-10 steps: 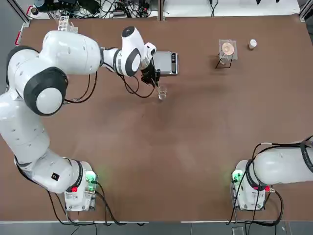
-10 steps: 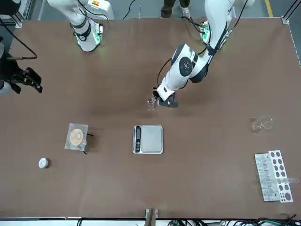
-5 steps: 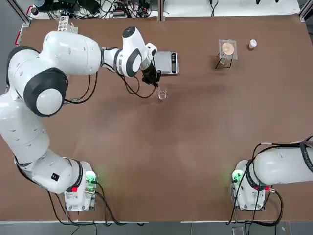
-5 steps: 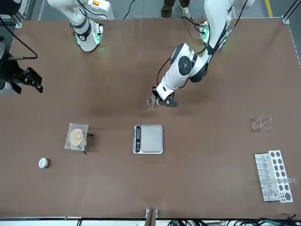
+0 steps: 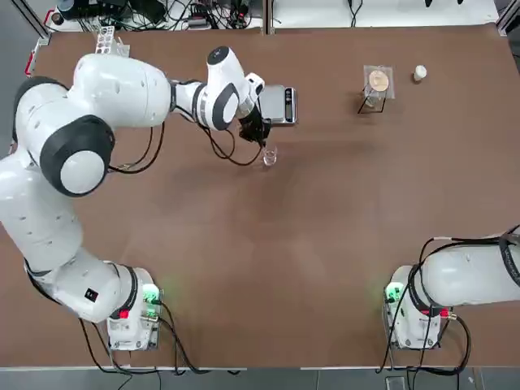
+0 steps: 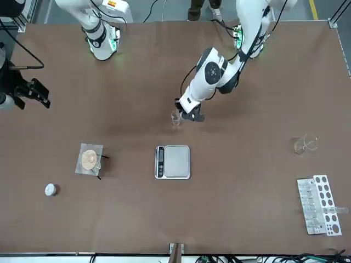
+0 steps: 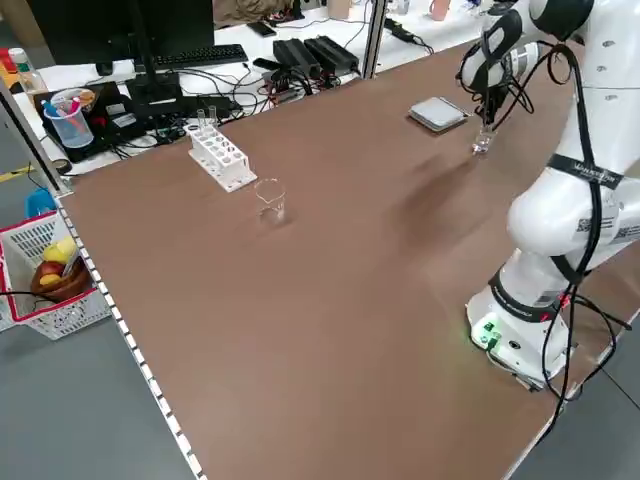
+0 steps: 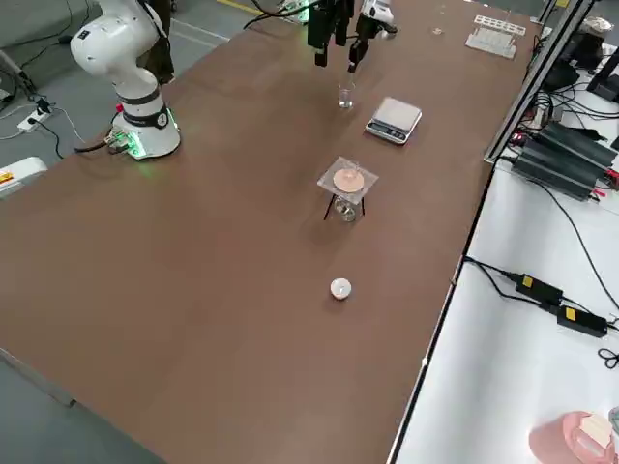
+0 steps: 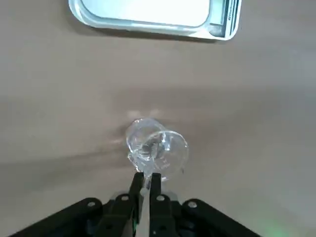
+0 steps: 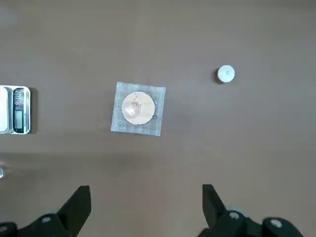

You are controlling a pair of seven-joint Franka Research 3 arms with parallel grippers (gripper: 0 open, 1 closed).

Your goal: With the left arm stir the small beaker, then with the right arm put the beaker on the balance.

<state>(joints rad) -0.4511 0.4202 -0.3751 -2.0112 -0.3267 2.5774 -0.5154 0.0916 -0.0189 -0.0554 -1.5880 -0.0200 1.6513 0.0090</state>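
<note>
Beaker [image 9: 157, 148] is standing on the table [image 5: 325, 211], just beyond the fingertips of the left gripper [image 9: 147, 176], between that gripper's side of the table and the balance [image 6: 173, 162]. From where I'm standing, the left gripper is clenching a thin clear rod [image 9: 144, 197], its two fingers pinching almost together with only that sliver of a thing showing between them. The rod is pointing toward the beaker's mouth, and I cannot tell whether its end is touching the glass inside. The left arm [image 5: 118, 89] is reaching across the table and holding its gripper low beside the beaker, and the fingers are not wrapping around the beaker itself. The balance is lying near them, a little farther from the robot's bases than the beaker is, and its pan is carrying nothing. Over on the robot's right, the right gripper [image 10: 145, 187] is hovering above the table with its fingers spreading wide apart and gripping nothing; it is hanging well apart from the beaker. Between the balance and the white cap [image 5: 419, 73], a small stand [image 5: 378, 80] is holding up a square of gauze with a pale disc on it. Toward the robot's left, a large glass [image 6: 305, 143] is resting on the table near the white rack [image 6: 327, 205]. Behind the robot's side, a person [image 6: 204, 7] is standing, only the lower legs showing.
</note>
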